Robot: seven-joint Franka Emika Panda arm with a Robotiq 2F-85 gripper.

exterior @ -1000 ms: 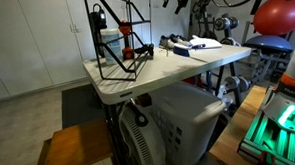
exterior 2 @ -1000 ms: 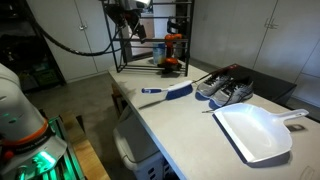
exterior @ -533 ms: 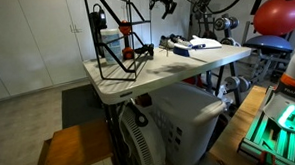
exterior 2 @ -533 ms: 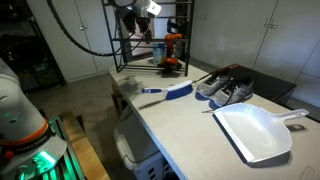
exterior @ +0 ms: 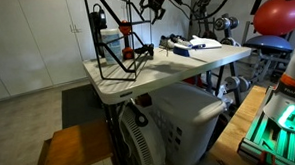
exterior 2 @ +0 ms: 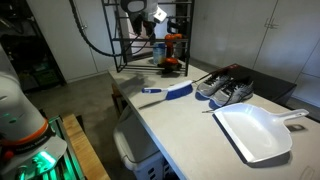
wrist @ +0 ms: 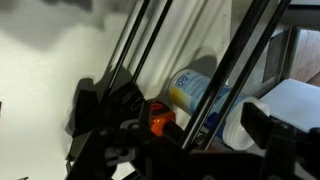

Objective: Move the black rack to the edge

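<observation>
In an exterior view the black rack (exterior: 113, 39) stands upright on one end of the tabletop, its base close to the edge (exterior: 116, 95), the rounded pale rim that curves around that corner. A white tub (exterior: 111, 42) sits inside the rack's wire frame with an orange object (exterior: 125, 30) just beside it. The gripper (exterior: 152, 1) hangs at the height of the rack's top rods, off the side away from the corner; its fingers are too small here to tell how they are set, or whether they touch the wire. A pair of shoes (exterior: 176, 41) lies on the table beyond the rack. In an exterior view from the opposite end, the rack (exterior 2: 150, 45) stands at the far end of the table, the gripper (exterior 2: 152, 20) is against its upper part, and a blue brush (exterior 2: 168, 93), the shoes (exterior 2: 226, 90) and a white dustpan (exterior 2: 255, 132) lie nearer the camera than the rack. In the wrist view the rack's black rods (wrist: 150, 50) slant across the frame, the tub's blue label (wrist: 195, 92) shows behind them, and the gripper (wrist: 180, 128) has its two dark fingers (wrist: 93, 108) set apart, with rods running between them and neither pad seen pressing on the wire.
</observation>
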